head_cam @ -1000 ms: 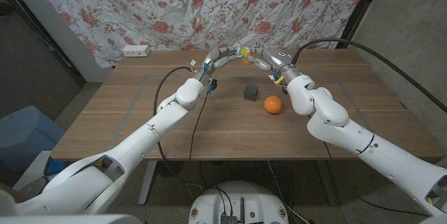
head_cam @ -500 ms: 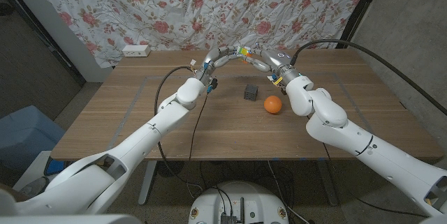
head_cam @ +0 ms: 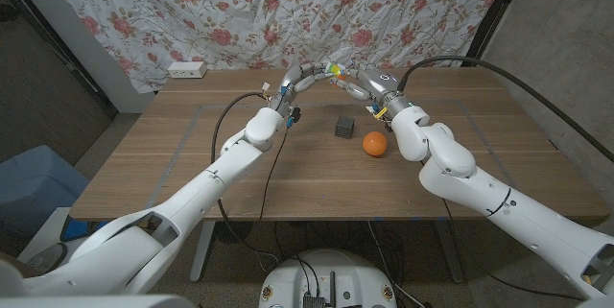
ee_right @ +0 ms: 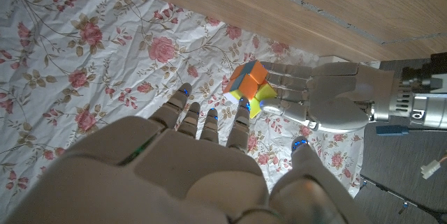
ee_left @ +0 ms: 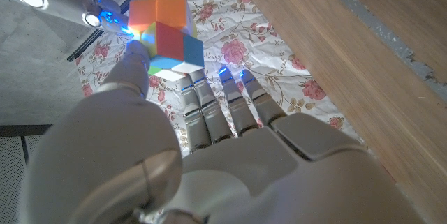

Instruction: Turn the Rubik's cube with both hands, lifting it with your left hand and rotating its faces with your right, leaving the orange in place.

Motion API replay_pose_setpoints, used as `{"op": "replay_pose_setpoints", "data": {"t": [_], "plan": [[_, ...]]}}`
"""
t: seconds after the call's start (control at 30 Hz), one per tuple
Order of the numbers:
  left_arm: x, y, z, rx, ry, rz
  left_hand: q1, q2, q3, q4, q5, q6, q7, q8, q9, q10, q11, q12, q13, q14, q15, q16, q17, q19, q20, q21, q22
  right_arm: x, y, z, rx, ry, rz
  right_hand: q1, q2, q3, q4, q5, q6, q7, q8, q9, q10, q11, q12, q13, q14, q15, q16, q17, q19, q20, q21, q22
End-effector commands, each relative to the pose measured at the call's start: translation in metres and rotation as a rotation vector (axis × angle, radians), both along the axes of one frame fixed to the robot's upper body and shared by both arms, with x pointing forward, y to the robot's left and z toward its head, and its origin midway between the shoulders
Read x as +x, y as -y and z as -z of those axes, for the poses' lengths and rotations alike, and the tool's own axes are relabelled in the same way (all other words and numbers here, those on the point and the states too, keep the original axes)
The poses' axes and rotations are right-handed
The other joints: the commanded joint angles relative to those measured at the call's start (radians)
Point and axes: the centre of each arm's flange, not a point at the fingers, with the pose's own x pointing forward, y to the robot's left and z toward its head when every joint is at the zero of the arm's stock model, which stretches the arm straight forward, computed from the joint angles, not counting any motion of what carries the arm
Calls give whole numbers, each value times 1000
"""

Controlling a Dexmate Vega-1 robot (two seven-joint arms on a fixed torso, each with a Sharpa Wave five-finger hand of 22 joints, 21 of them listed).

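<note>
The left hand (ee_right: 328, 102) hides part of the Rubik's cube (ee_right: 246, 84).

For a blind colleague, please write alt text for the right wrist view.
The left hand holds a Rubik's cube up in front of a flowered cloth. The right hand reaches toward the cube, its fingertips close beneath it.

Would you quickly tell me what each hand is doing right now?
Left hand: holds the Rubik's cube up off the table.
Right hand: open, fingers spread by the cube, holding nothing.
</note>
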Motion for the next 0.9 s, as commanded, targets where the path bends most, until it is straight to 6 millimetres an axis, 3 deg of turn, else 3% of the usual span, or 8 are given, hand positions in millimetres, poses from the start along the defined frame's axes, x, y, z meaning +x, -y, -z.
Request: {"op": "replay_pose_setpoints", "data": {"t": [0.03,0.9], "plan": [[1,3,1,-30,-8,7,2,8,3,5,7,12,2,0,2,22,-12,8,4,6,-121,-2,1,-2,-5,2,4,-1,-3,4,2,5,-6,16,48,10,2,7,14,-5,1,1,5,-4,6,2,0,-4,7,1,7,-5,4,2],[2,6,4,-59,-19,30,4,12,3,5,6,17,4,-2,3,32,-11,9,8,10,-122,-1,1,-1,-5,2,4,-3,-5,7,15,5,-5,19,49,11,2,6,17,-5,-3,1,6,-4,5,2,0,-6,7,1,11,-7,4,2]]}}
